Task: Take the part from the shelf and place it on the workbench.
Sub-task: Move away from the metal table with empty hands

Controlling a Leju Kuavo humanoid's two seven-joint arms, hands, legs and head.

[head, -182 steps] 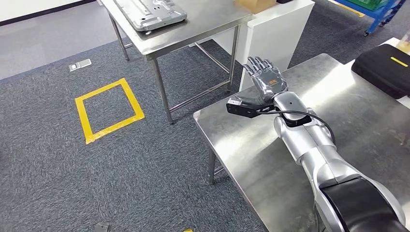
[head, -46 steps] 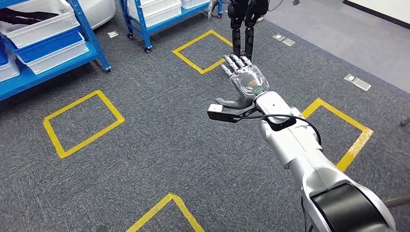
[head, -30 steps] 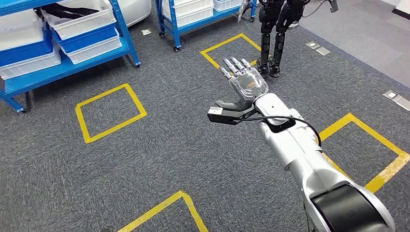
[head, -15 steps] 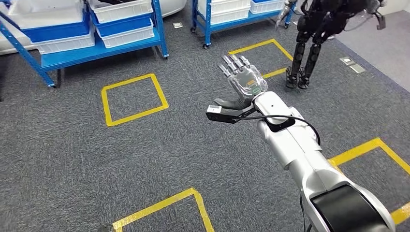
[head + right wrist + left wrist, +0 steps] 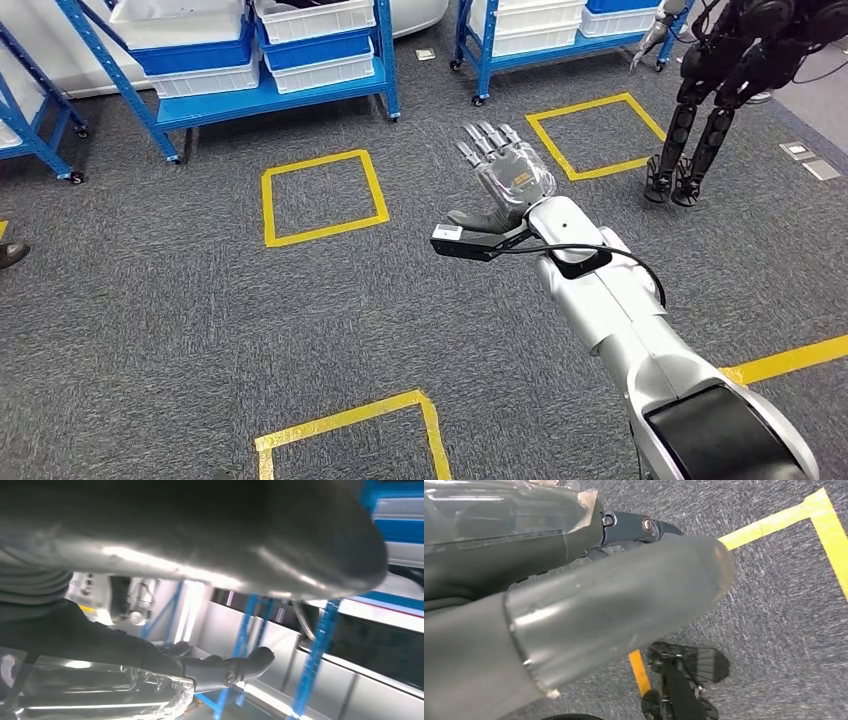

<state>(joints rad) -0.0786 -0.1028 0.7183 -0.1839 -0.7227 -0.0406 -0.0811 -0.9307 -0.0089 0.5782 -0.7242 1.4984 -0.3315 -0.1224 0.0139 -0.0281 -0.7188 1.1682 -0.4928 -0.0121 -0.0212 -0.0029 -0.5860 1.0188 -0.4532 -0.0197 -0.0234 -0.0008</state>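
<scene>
Both hands empty; right hand [image 5: 505,172] outstretched.

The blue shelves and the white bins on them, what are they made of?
The blue shelves look like painted metal: thin straight posts with an even, slightly glossy colour. The white bins look like moulded plastic, smooth with rounded rims, though that's a guess.

The head view looks down over grey carpet [image 5: 150,320] toward blue shelves [image 5: 270,95], which the close right wrist view shares.
</scene>
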